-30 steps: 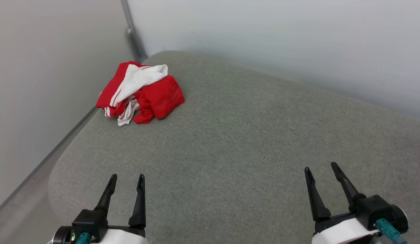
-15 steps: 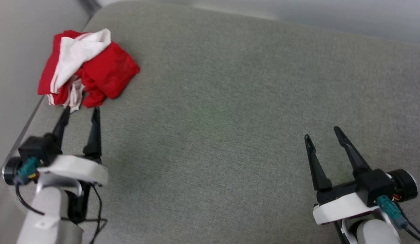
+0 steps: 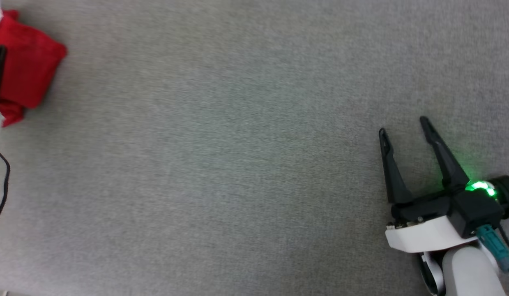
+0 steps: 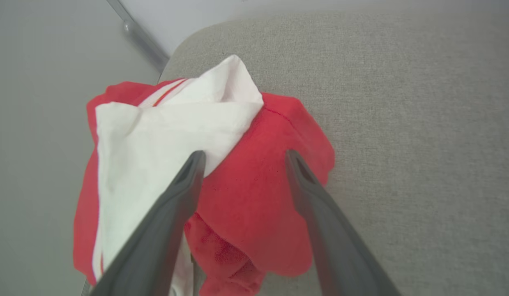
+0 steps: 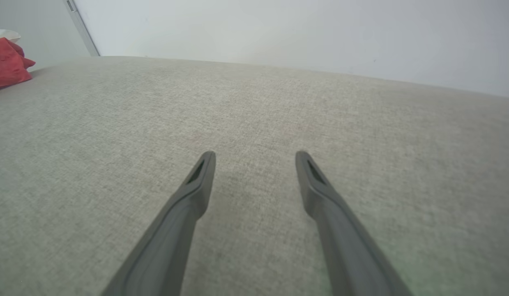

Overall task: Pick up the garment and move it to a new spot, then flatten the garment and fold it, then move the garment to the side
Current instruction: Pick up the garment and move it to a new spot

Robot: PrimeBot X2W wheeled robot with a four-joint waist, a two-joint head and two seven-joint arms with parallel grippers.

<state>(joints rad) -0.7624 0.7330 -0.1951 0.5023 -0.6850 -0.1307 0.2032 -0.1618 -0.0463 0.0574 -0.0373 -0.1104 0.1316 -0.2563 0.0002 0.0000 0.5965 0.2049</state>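
The left gripper (image 4: pixel 244 156) has reached the garment (image 4: pixel 254 193), which means the first pick-up is about to begin. In the left wrist view its two dark fingers stand spread apart over the crumpled heap, one across the white sleeve at seven o'clock, the other across the red body at five o'clock. Nothing is pinched yet, and I cannot tell whether the tips touch the cloth.

The garment lies bunched at the far left corner of the grey cushion (image 3: pixel 221 156); in the head view only its red edge (image 3: pixel 28 70) shows, at ten o'clock, with one dark fingertip of the left gripper in front of it. In the right wrist view it is a small red patch (image 5: pixel 8 68) at ten o'clock, below the pale wall (image 5: pixel 279 28).

The right gripper (image 3: pixel 403 126) sits at four o'clock in the head view, fingers released and empty, well apart from the garment.

Half a second ago the left fingertips stopped just short of the heap's near edge; now they overlap it. The head camera has tipped down and swung right, so the garment's slide to the picture's edge is the camera's doing, not the cloth's. A green light (image 3: pixel 478 187) now glows on the right wrist, unlit before.
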